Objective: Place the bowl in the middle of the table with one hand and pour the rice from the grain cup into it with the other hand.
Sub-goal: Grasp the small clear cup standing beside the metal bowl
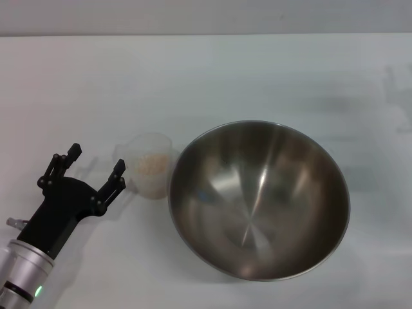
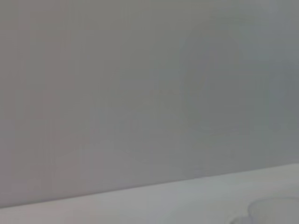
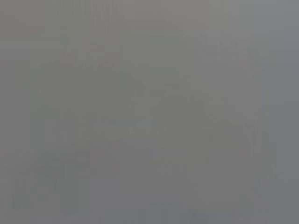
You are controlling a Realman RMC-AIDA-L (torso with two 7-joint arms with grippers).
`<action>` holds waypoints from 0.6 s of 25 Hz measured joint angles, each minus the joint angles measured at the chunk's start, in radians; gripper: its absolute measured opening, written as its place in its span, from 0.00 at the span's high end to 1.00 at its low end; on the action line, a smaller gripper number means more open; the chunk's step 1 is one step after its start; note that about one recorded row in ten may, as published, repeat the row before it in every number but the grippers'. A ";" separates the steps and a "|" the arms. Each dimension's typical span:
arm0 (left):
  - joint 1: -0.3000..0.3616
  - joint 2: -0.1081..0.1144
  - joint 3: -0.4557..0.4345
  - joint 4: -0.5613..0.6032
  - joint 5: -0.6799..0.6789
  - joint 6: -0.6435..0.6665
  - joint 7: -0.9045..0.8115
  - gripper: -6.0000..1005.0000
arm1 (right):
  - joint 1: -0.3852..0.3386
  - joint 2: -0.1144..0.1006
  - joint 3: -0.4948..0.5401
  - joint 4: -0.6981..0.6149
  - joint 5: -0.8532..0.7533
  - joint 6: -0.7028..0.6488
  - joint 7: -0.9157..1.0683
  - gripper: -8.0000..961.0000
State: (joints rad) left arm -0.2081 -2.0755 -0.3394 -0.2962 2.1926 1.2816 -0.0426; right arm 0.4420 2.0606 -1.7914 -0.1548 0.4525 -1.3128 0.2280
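A large shiny steel bowl (image 1: pixel 259 199) rests on the white table (image 1: pixel 206 84), slightly right of centre in the head view. Its inside holds nothing. Just left of it, touching or nearly touching its rim, stands the translucent grain cup (image 1: pixel 149 165) with beige rice (image 1: pixel 149 166) inside. My left gripper (image 1: pixel 97 162) hovers open to the left of the cup, its nearer fingertip a short gap from the cup's wall. The cup's rim (image 2: pixel 275 209) shows faintly at the corner of the left wrist view. The right gripper is out of view.
White tabletop stretches behind the bowl to a grey wall (image 1: pixel 206 16) at the back. The right wrist view shows only flat grey.
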 joint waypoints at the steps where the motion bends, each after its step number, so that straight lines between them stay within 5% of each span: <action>1: 0.000 0.000 0.000 0.000 0.000 0.000 0.000 0.23 | 0.000 0.000 0.000 0.000 0.000 0.000 0.000 0.50; 15: -0.063 -0.002 -0.028 0.024 -0.005 -0.084 0.000 0.23 | 0.006 0.001 0.002 0.000 0.000 0.000 0.000 0.50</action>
State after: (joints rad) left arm -0.2712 -2.0770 -0.3677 -0.2721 2.1874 1.1973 -0.0421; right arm 0.4476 2.0617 -1.7896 -0.1549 0.4525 -1.3132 0.2280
